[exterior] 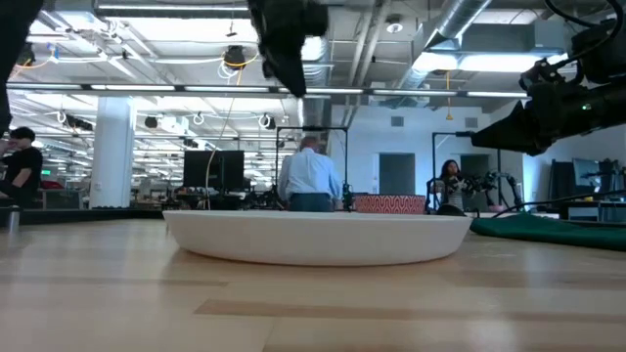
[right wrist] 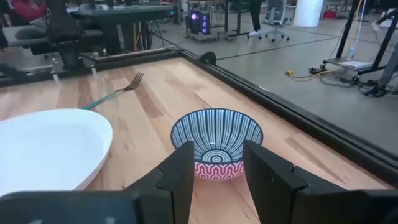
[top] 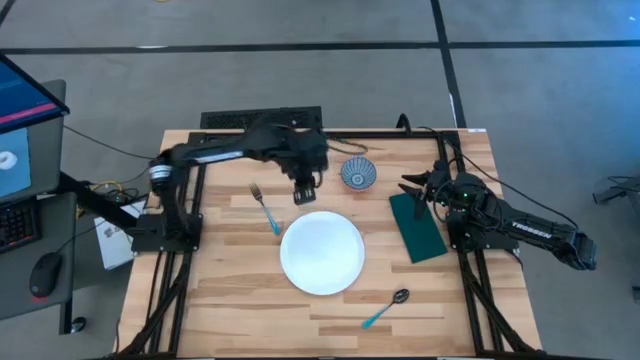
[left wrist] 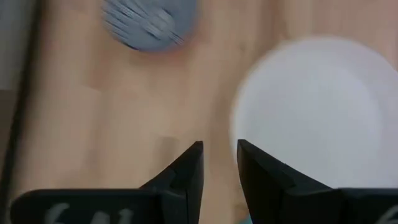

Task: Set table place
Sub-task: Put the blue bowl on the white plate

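Note:
The white round plate (top: 322, 252) lies flat at the table's middle. The blue-patterned bowl (top: 358, 173) stands upright behind it, toward the far edge. The turquoise-handled fork (top: 266, 209) lies left of the plate, the spoon (top: 386, 308) near the front edge. The dark green cloth (top: 417, 226) lies flat right of the plate. My left gripper (top: 304, 191) hovers open and empty above the table just behind the plate's far rim (left wrist: 249, 112). My right gripper (top: 412, 188) is open and empty, level, above the cloth's far end, pointing at the bowl (right wrist: 216, 142).
The black metal frame (top: 330, 133) runs along the table's far edge. A monitor, keyboard and mouse (top: 45, 275) stand off the table's left side. People stand in the room beyond the table (exterior: 309, 176). Bare wood (top: 250, 310) lies at the front left.

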Controlling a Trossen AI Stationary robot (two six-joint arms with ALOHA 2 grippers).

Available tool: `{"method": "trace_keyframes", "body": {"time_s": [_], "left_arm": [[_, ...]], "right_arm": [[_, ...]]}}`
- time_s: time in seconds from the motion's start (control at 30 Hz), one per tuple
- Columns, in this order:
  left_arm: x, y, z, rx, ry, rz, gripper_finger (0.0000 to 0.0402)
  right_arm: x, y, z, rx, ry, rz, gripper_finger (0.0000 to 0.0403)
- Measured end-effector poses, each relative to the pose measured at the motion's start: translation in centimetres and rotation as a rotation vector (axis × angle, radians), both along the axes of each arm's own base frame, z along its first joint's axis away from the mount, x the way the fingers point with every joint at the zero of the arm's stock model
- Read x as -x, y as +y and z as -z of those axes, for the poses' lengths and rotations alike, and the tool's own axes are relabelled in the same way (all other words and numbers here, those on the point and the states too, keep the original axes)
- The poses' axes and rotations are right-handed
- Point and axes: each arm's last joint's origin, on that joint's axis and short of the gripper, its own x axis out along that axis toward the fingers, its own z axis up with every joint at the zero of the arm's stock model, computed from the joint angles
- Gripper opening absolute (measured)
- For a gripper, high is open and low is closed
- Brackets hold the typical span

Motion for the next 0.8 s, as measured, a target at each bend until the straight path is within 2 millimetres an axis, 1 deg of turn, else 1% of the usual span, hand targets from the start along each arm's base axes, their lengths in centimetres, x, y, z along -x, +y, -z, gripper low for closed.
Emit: {"method": "trace_keyframes", "body": {"time_s": [0.07, 0.13, 0.23, 0.3, 0.37, 0.47, 0.57, 0.67, 0.8], "left_arm": [[1.6, -0.4, -2.0, -0.074, -0.079, -0.039, 0.0087], [3.3, -0.9, -3.6, -0.129, -0.169, -0.057, 0.0087], [6.0, -2.0, -4.7, -0.181, -0.289, -0.068, 0.0087], [8.1, -2.5, -4.8, -0.204, -0.348, -0.094, 0.0087], [10.1, -3.0, -4.4, -0.219, -0.405, -0.126, 0.0087], [12.4, -3.8, -3.0, -0.223, -0.494, -0.162, 0.0087], [14.4, -4.5, -1.2, -0.215, -0.573, -0.171, 0.0087], [15.9, -5.0, 0.6, -0.214, -0.632, -0.172, 0.0087], [17.1, -5.4, 2.8, -0.211, -0.708, -0.171, 0.0087]], "right_arm": [[0.0, 0.0, -0.1, -0.030, -0.032, 0.008, 0.0159], [-0.1, 0.0, -0.4, -0.056, -0.070, 0.014, 0.0159], [-0.1, 0.0, -1.0, -0.068, -0.099, 0.017, 0.0159], [-0.1, 0.0, -1.8, -0.061, -0.115, 0.007, 0.0159], [-0.2, 0.1, -2.7, -0.060, -0.119, -0.005, 0.0159], [-0.5, 0.1, -4.7, -0.072, -0.116, -0.017, 0.0159], [-0.9, -0.1, -6.8, -0.154, -0.075, 0.001, 0.0159], [-1.6, -0.5, -9.0, -0.268, -0.020, 0.046, 0.0159], [-2.9, -1.5, -11.7, -0.399, 0.034, 0.123, 0.0159]]}}
